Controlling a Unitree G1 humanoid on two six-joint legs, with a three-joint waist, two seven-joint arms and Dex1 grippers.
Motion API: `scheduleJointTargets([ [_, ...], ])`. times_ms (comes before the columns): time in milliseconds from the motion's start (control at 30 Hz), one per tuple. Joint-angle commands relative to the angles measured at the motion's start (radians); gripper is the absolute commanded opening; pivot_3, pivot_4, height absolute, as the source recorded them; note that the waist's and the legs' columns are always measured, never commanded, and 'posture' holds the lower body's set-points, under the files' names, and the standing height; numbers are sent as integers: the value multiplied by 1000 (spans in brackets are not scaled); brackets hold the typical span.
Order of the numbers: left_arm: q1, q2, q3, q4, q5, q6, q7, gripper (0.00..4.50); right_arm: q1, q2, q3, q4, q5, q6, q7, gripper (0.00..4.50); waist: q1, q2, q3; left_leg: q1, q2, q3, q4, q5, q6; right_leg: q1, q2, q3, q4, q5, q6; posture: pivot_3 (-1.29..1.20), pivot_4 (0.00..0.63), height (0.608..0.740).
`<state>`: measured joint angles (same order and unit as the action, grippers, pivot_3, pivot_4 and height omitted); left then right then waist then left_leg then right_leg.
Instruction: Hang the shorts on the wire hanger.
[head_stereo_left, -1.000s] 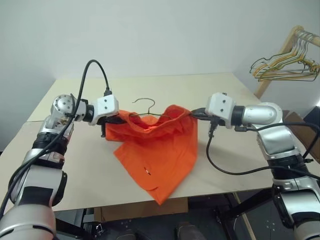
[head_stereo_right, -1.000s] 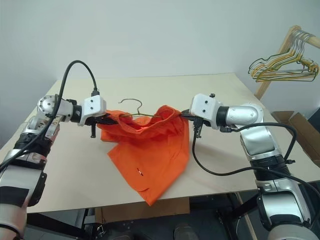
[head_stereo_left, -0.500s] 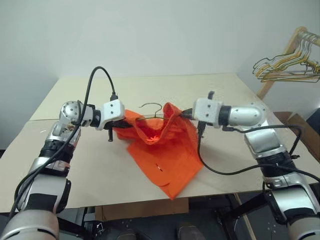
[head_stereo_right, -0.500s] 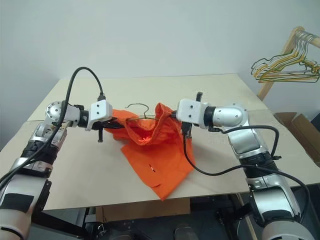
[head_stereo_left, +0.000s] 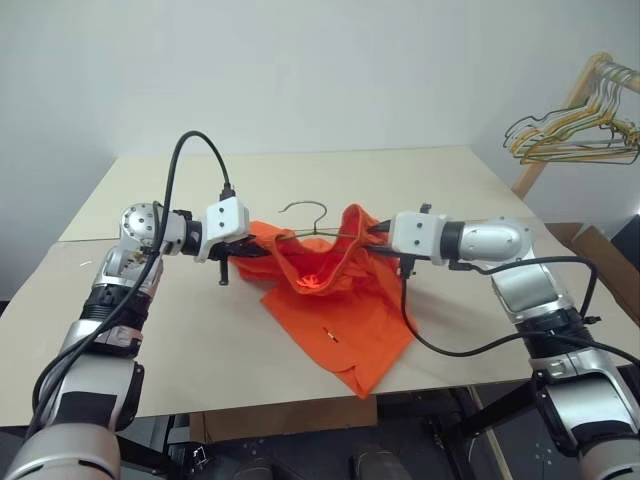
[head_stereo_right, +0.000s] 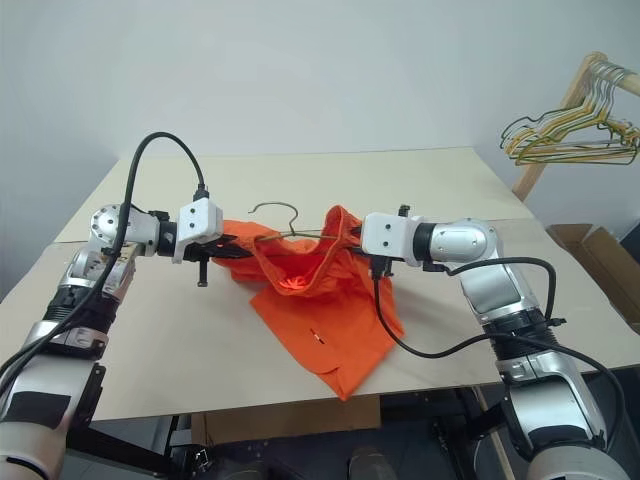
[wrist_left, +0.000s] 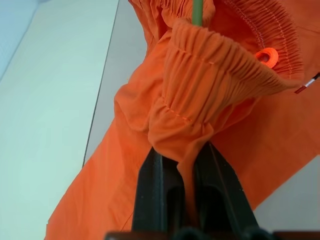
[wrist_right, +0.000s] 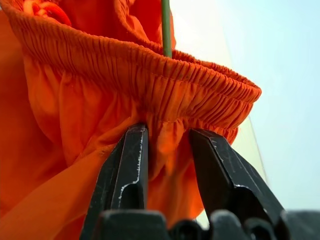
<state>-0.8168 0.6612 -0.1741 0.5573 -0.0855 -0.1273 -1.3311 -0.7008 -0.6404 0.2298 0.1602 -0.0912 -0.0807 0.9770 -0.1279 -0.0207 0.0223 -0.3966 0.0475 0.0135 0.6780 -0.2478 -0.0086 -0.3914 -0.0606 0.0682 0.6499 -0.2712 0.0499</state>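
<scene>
Shorts: the bright orange shorts (head_stereo_left: 330, 290) are in the middle of the frame, held up above the tan table (head_stereo_left: 450, 180) by their waistband, with the legs drooping down onto the table toward the lower middle.
Wire hanger: the wire hanger (head_stereo_left: 308, 212) is in the middle too; its thin grey hook pokes up above the waistband and the rest is tucked inside the shorts.
Left gripper: the left gripper (wrist_left: 182, 165) is squeezed tight on a bunch of the waistband at the left end.
Right gripper: the right gripper (wrist_right: 167, 150) has its fingers a little apart, with the waistband's right end sitting between them. I think it is still holding on.
Other hangers: a bunch of yellow and green hangers (head_stereo_left: 570, 135) hangs on a wooden rack at the upper right, well apart.
How to do it well: I would open the right fingers slowly and pull straight back, so the cloth does not snag and slip off the wire. The left side should hold on until the waistband sits snug on the hanger.
</scene>
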Motion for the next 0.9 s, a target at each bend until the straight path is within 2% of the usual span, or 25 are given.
scheduleJointTargets([
  [33,-7,0,30,-40,-38,-2,-20,0,-18,6,-45,-3,49,27,-1,1703,0,0,0,0,0,0,0,0,0,0,0,0,0,0,0,-116,0,740],
  [233,-15,-17,41,-45,-93,-57,-97,0,-11,-6,-63,-47,244,157,186,1703,0,0,0,0,0,0,0,0,0,1,0,0,0,0,0,-116,0,740],
  [400,-25,-30,50,-52,-113,-49,-117,0,-16,-15,-45,-65,259,220,230,1703,0,0,0,1,0,0,0,0,0,1,0,0,0,0,0,-110,0,740],
  [500,-26,-28,41,-23,-71,-75,-89,0,-15,-8,-57,-74,276,271,230,1192,0,0,0,1,0,0,0,0,0,1,0,0,0,0,0,-111,0,740],
  [600,-23,-31,48,-7,-71,-53,-72,0,-16,-11,-62,-85,284,310,224,188,0,0,0,1,0,0,0,0,0,1,0,0,0,0,0,-114,0,740],
  [633,-24,-36,58,-1,-84,-41,-69,270,-15,-13,-62,-85,281,312,220,18,1,0,0,1,0,0,0,0,0,1,0,0,0,0,0,-116,0,740],
  [733,-40,-44,94,39,-122,-20,-72,1025,-7,-25,-71,-76,269,297,213,0,2,0,0,1,0,0,0,0,0,1,0,0,0,0,0,-120,0,740],
  [900,-83,-18,130,146,-112,-65,-69,2705,-24,-66,-127,-63,319,355,228,0,2,0,0,0,0,0,0,0,0,1,0,0,0,0,0,-122,0,740],
])
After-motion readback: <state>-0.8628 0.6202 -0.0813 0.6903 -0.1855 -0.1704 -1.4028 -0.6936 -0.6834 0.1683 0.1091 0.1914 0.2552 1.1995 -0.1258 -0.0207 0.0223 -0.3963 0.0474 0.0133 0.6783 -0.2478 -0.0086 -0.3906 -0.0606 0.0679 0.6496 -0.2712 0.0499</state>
